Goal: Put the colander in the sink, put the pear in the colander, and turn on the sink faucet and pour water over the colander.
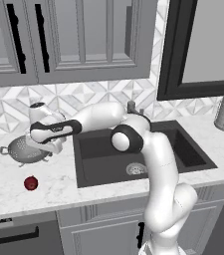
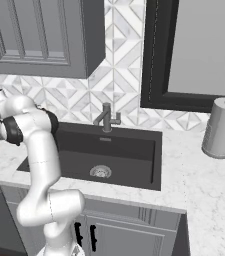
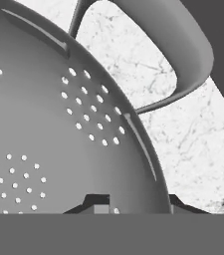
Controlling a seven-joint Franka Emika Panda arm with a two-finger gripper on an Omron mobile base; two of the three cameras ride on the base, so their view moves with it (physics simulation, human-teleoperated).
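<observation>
- Nearest, grey cabinet fronts point(image 1: 98, 231) run below the white marble bench point(image 1: 58, 187).
- The pear point(image 1: 31, 183) lies on the bench left of the sink point(image 1: 103, 159), apart from the colander point(image 1: 26, 149) behind it.
- The gripper point(image 3: 133, 201) straddles the colander's rim beside 1 loop handle point(image 3: 183, 55), 1 fingertip inside the bowl, 1 outside; whether they clamp it I cannot tell.
- The sink faucet point(image 2: 106, 118) stands behind the sink, a grey canister point(image 2: 221, 127) to the right.
- Farthest: patterned tile backsplash point(image 2: 119, 70), grey wall cupboards point(image 1: 78, 40), dark-framed window point(image 2: 204, 50).
- The arm covers part of the colander.
</observation>
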